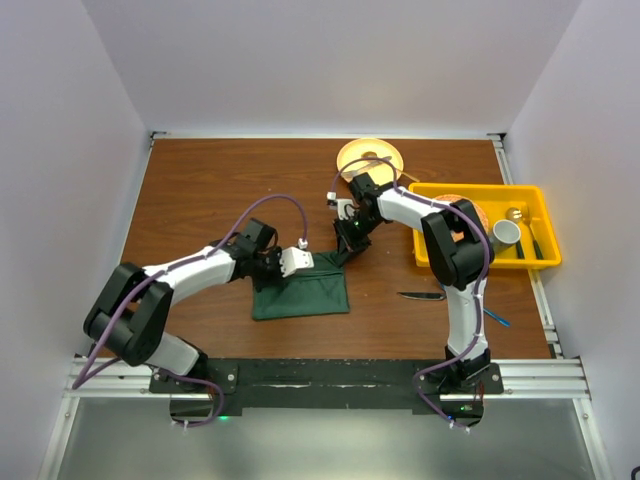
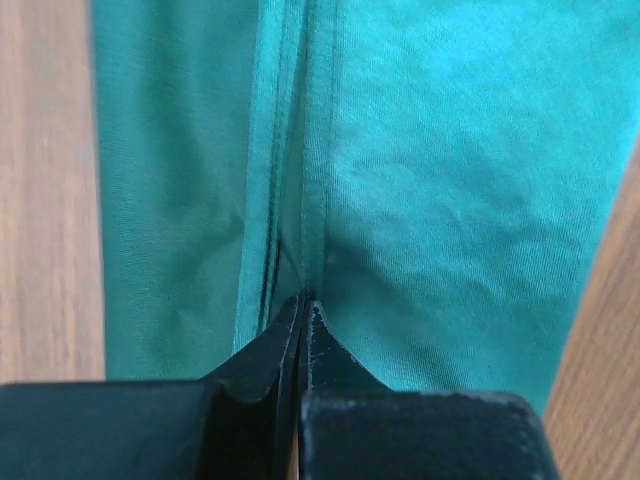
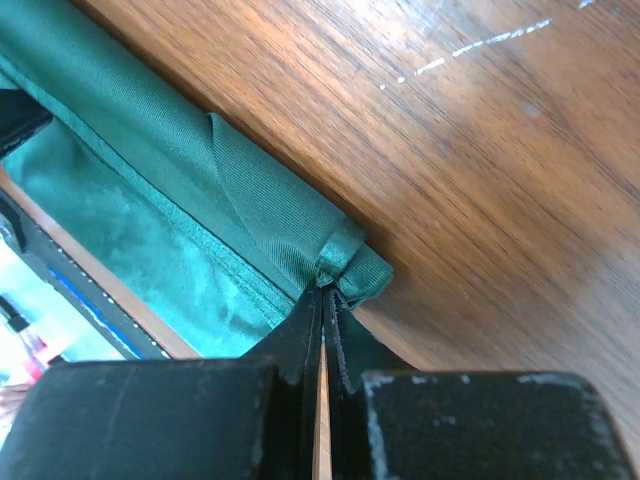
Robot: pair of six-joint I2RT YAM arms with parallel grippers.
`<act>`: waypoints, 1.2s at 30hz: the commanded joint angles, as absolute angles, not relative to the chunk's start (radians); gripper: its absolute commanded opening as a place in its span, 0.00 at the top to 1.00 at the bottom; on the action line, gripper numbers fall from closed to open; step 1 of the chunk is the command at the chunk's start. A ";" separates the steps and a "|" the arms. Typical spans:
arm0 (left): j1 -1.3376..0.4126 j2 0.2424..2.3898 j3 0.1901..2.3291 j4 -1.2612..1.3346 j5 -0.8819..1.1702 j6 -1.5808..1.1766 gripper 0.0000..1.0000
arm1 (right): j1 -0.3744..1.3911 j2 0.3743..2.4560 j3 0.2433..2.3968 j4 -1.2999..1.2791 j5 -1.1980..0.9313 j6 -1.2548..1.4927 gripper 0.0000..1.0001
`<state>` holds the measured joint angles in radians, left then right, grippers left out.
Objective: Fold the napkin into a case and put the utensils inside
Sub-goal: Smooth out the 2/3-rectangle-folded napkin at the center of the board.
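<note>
**Desk:** Where are you in the fold?

**Operator:** I'm mid-fold, as I read it. The napkin (image 1: 300, 298) lies on the table (image 1: 200, 200) between the two arms as a green rectangle, several layers thick. It isn't yet the narrow pouch I need.

**Desk:** And the jaws?

**Operator:** Both are clenched on cloth. My left gripper (image 1: 305, 266) pinches the hems inside the napkin, near its left end. In its wrist view the tips meet on a stack of hems running straight away from them. My right gripper (image 1: 346, 246) bites the far right corner, where the fabric bunches into a small rolled tuck at the fingertips (image 3: 310, 320).

**Desk:** What about the utensils?

**Operator:** They're on the bare wood to the right and not in play. The knife (image 1: 422, 296) lies just right of the napkin. The blue fork (image 1: 497, 319) sits further out, near my right arm's base. Both are apart from the cloth.

**Desk:** What does the next move call for?

**Operator:** I judge I have to carry this cloth toward me with both hands at the same height and pace, then lay it flat along the near edge. If one side leads, the layers will skew and the pocket won't open cleanly. The bunched right corner is my worry, because it could drag a crease across the fold.
</note>
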<state>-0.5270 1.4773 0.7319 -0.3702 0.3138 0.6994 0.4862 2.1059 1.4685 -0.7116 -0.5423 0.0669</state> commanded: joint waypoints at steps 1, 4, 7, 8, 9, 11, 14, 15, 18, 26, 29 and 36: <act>-0.525 1.471 0.722 -0.347 0.299 0.637 0.90 | 0.488 2.172 1.450 -0.660 -0.457 0.055 1.00; -0.494 1.409 0.756 -0.394 0.383 0.604 0.79 | 0.489 2.174 1.433 -0.647 -0.422 0.052 1.00; -0.421 1.367 0.833 -0.452 0.521 0.577 0.68 | 0.488 2.175 1.422 -0.632 -0.396 0.051 1.00; -0.388 1.367 0.871 -0.460 0.543 0.562 0.67 | 0.488 2.172 1.422 -0.627 -0.391 0.048 1.00; -0.384 1.371 0.886 -0.460 0.558 0.531 0.67 | 0.488 2.174 1.422 -0.623 -0.382 0.043 1.00; -0.385 1.419 0.926 -0.448 0.563 0.508 0.67 | 0.488 2.172 1.417 -0.612 -0.371 0.040 1.00; -0.387 1.508 0.948 -0.413 0.548 0.453 0.71 | 0.489 2.168 1.411 -0.595 -0.370 0.034 1.00; -0.388 1.525 0.946 -0.399 0.543 0.449 0.71 | 0.489 2.166 1.410 -0.588 -0.367 0.031 1.00; -0.406 1.562 0.931 -0.342 0.489 0.454 0.71 | 0.488 2.171 1.416 -0.586 -0.351 0.029 1.00; -0.426 1.663 0.925 -0.311 0.381 0.498 0.68 | 0.488 2.227 1.515 -0.597 -0.319 0.022 1.00; -0.414 1.648 0.950 -0.344 0.396 0.535 0.66 | 0.485 2.235 1.554 -0.624 -0.319 0.006 1.00; -0.502 1.542 0.917 -0.361 0.422 0.615 0.53 | 0.486 2.200 1.574 -0.655 -0.351 0.006 1.00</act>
<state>-0.4442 1.6058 0.9180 -0.3679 0.4076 0.5545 0.4900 2.1647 1.5761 -0.6918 -0.5091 0.0624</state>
